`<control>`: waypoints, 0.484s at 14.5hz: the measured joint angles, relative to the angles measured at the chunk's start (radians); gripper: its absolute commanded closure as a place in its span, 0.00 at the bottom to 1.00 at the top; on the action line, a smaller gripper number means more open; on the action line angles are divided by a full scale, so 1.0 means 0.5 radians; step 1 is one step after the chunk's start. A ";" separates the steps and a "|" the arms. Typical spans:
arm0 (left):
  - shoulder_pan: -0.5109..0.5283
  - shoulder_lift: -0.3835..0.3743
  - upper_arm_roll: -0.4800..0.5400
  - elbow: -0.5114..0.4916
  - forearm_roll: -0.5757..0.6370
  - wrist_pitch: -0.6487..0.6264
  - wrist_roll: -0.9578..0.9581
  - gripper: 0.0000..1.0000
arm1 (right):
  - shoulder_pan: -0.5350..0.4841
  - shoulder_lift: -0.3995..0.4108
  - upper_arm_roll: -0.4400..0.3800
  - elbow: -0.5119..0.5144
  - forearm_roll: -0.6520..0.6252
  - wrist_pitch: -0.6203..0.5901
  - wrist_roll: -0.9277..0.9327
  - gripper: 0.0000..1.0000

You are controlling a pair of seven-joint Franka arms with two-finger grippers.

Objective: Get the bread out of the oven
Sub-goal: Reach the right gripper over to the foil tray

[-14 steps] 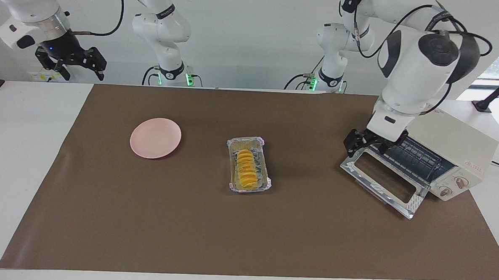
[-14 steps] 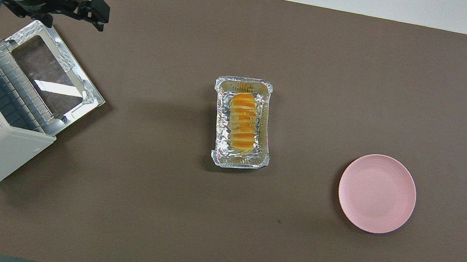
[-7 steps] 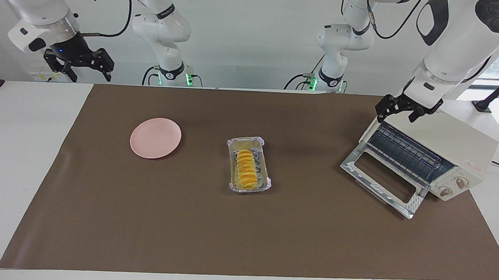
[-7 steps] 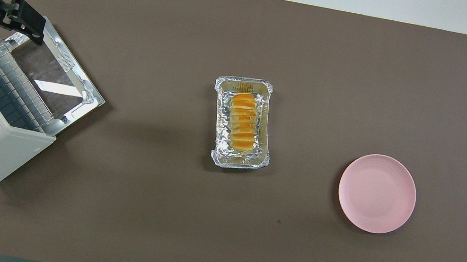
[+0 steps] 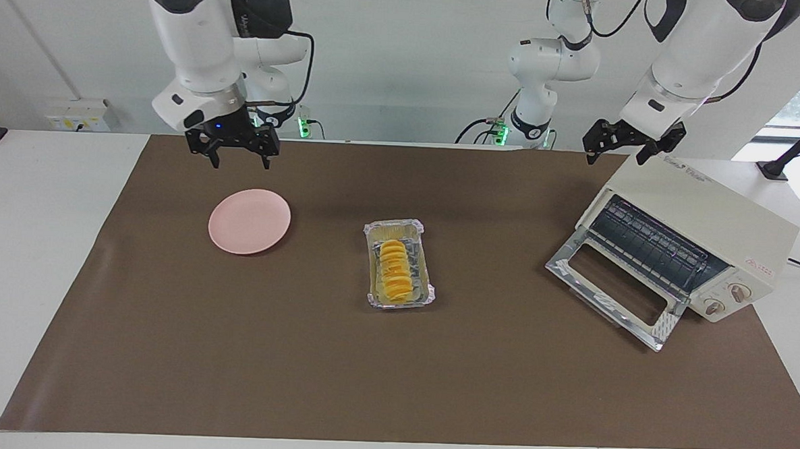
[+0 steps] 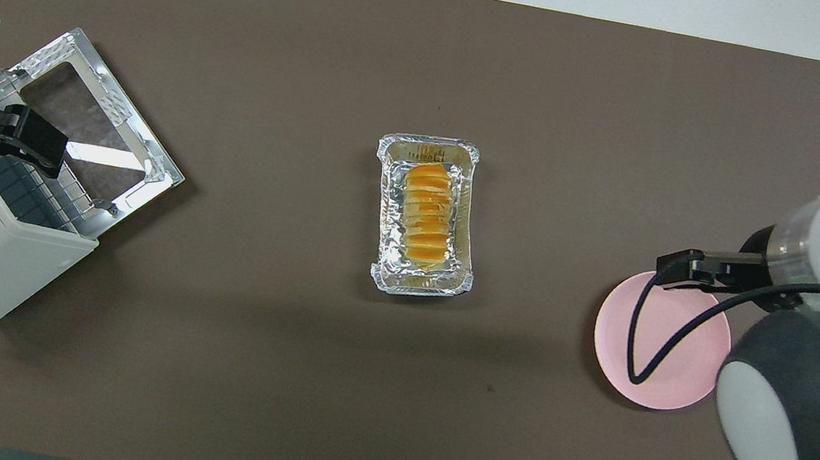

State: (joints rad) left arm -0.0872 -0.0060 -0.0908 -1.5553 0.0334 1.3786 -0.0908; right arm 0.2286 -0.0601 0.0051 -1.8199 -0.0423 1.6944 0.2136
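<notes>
Nearest me, at the top of the facing frame, both claws have just moved. My left claw [image 5: 625, 145] has lifted away from the oven's [image 5: 711, 211] mouth and now hangs above the oven's top corner, released and empty, wrist tilted down. My right claw [image 5: 238, 151] has swung in from the surface's [image 5: 434, 374] end and hovers near the plate [image 5: 248, 221], pointing straight down, spread wide with nothing in it.

Farther out, the oven door [image 5: 560, 265] lies folded flat and the rack [image 5: 649, 245] is bare. At mid-frame the bread [image 5: 396, 271] sits in its tray [image 5: 410, 227], well apart from the oven. I judge the removal done; the right arm seems set to take over.
</notes>
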 measured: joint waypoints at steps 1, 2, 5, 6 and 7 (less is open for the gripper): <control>0.001 -0.006 0.001 -0.013 0.000 0.012 0.005 0.00 | 0.051 0.045 0.001 -0.012 0.000 0.077 0.074 0.00; 0.001 -0.007 0.002 -0.018 0.000 0.017 0.011 0.00 | 0.096 0.104 0.001 -0.017 0.010 0.158 0.144 0.00; 0.003 -0.007 0.005 -0.025 0.000 0.024 0.016 0.00 | 0.244 0.317 -0.001 0.015 0.066 0.359 0.348 0.00; 0.003 -0.007 0.005 -0.029 0.000 0.025 0.016 0.00 | 0.292 0.397 0.000 0.048 0.073 0.410 0.394 0.00; 0.003 -0.007 0.006 -0.035 0.000 0.025 0.016 0.00 | 0.327 0.474 0.000 0.083 0.092 0.460 0.423 0.00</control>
State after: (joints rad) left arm -0.0855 -0.0097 -0.0877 -1.5726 0.0334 1.3912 -0.0827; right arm 0.3919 0.1771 0.0050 -1.7785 0.0035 1.9246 0.4253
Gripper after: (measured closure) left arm 0.000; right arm 0.000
